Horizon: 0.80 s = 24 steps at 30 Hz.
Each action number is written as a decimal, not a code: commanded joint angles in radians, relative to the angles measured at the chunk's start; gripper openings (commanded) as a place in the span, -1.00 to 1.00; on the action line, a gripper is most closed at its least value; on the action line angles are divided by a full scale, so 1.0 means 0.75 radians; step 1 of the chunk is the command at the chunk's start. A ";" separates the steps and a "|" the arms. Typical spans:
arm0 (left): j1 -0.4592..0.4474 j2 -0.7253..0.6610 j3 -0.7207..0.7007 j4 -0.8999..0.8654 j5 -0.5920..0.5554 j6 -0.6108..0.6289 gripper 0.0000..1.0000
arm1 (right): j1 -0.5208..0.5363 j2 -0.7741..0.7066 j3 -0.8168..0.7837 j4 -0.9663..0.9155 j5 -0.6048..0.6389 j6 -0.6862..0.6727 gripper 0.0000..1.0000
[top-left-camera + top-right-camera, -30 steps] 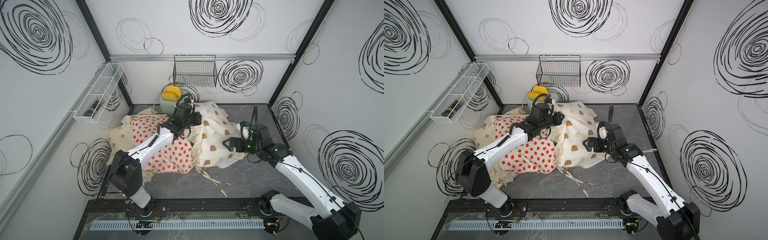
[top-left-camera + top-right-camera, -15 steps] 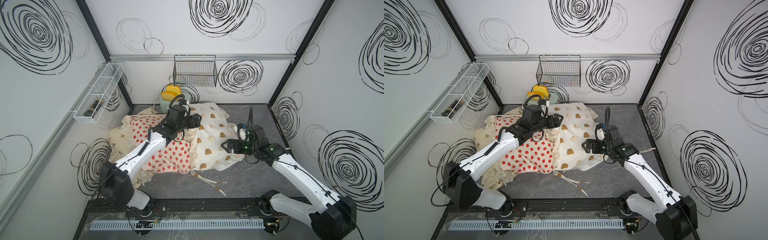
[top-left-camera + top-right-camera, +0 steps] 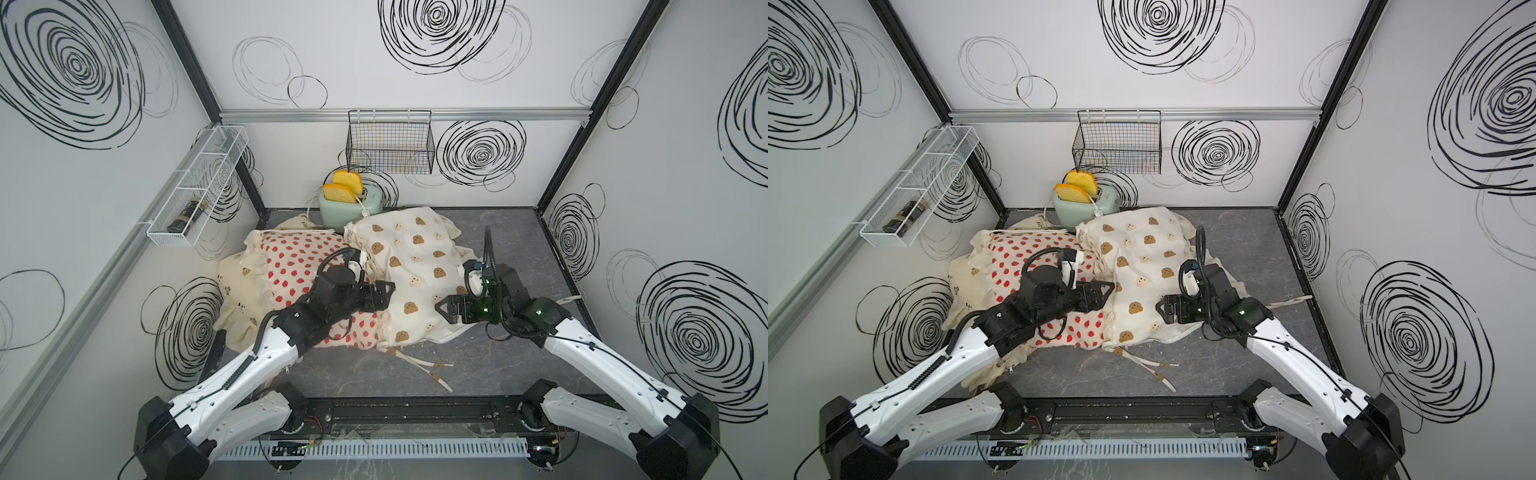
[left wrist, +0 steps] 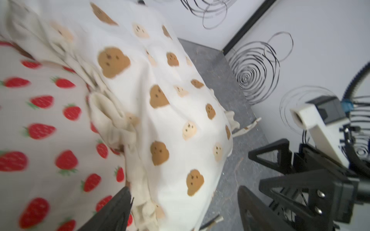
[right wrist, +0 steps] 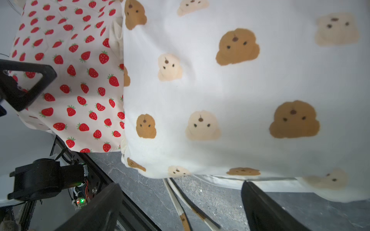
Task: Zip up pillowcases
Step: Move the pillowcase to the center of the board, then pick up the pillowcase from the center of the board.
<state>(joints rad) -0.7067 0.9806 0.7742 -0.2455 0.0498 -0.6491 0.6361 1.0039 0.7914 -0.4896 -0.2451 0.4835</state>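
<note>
In both top views the left pincer (image 3: 384, 294) is now seen spread open and empty. A second ago it was shut further back, by the toaster (image 3: 351, 208). It has been drawn nearer along the seam between the strawberry case (image 3: 291, 266) and the bear case (image 3: 415, 266). A pull looks to have been let go, but no zip can be made out, so closure cannot be confirmed. The right pincer (image 3: 442, 309) is held wide at the bear case's near edge, nothing gripped. A third, cream case (image 3: 241, 291) lies half buried on the left. In the left wrist view, blurred ruffles (image 4: 112, 120) are framed between parted fingers. In the right wrist view, the bear case's hem and tie strings (image 5: 180, 200) are seen on the grey surface (image 5: 150, 190). All is boxed in by swirl-marked walls (image 3: 415, 83), with a basket (image 3: 390, 145) and a rack (image 3: 199, 187) hung on them.
</note>
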 commanded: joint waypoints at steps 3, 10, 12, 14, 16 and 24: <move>-0.162 -0.038 -0.141 0.043 -0.093 -0.177 0.65 | 0.016 -0.022 -0.042 0.024 0.034 0.037 0.95; -0.226 0.057 -0.255 0.166 -0.156 -0.223 0.59 | 0.109 -0.046 -0.087 0.103 0.042 0.059 0.95; -0.226 0.079 -0.268 0.235 -0.167 -0.211 0.58 | 0.151 -0.045 -0.096 0.102 0.076 0.079 0.95; -0.209 0.130 -0.285 0.307 -0.115 -0.211 0.54 | 0.187 -0.048 -0.105 0.099 0.092 0.108 0.95; -0.198 0.190 -0.283 0.333 -0.069 -0.221 0.45 | 0.231 -0.062 -0.126 0.123 0.104 0.131 0.95; -0.214 0.279 -0.303 0.376 -0.076 -0.234 0.32 | 0.332 -0.085 -0.155 0.143 0.171 0.184 0.95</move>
<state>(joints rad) -0.8631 1.1736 0.5625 -0.0292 -0.0109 -0.8024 0.8734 0.9539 0.6872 -0.4068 -0.1509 0.5926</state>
